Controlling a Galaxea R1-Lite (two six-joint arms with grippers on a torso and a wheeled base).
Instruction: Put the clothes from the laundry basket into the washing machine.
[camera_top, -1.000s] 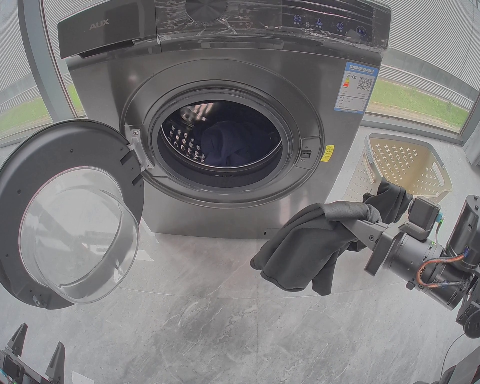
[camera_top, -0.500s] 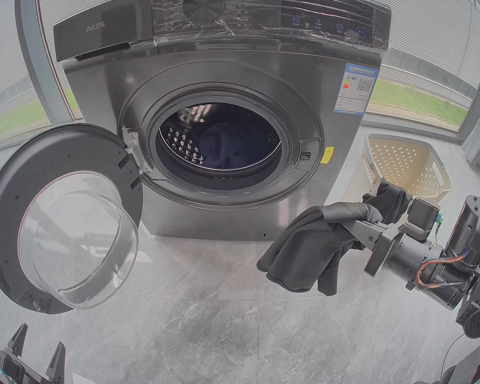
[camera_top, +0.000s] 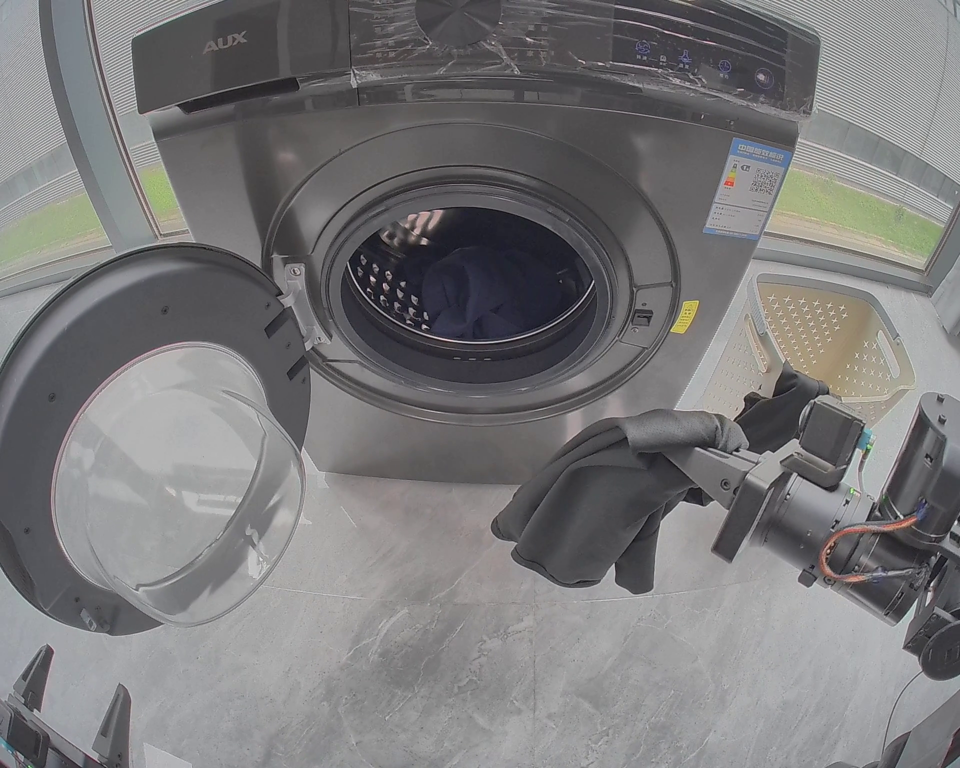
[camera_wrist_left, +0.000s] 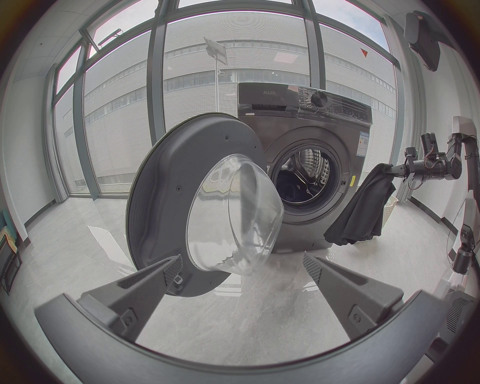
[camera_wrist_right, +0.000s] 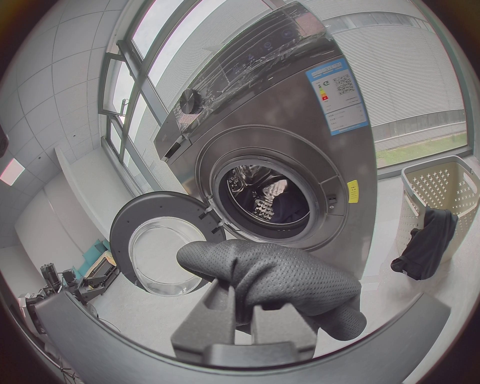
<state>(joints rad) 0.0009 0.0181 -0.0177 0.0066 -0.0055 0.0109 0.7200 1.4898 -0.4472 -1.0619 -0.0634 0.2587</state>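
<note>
Your right fingers (camera_top: 718, 467) are clamped on a dark grey garment (camera_top: 590, 495), which hangs above the floor (camera_top: 450, 640) between the laundry basket (camera_top: 880, 350) and the open washing machine (camera_top: 480, 130). Your left fingers (camera_wrist_left: 145, 292) are spread wide, holding nothing.

The head camera looked down closely at the washing machine (camera_top: 480, 150) at twelve o'clock; wrist cameras, at seven and four o'clock, shared its drum (camera_top: 390, 290).
</note>
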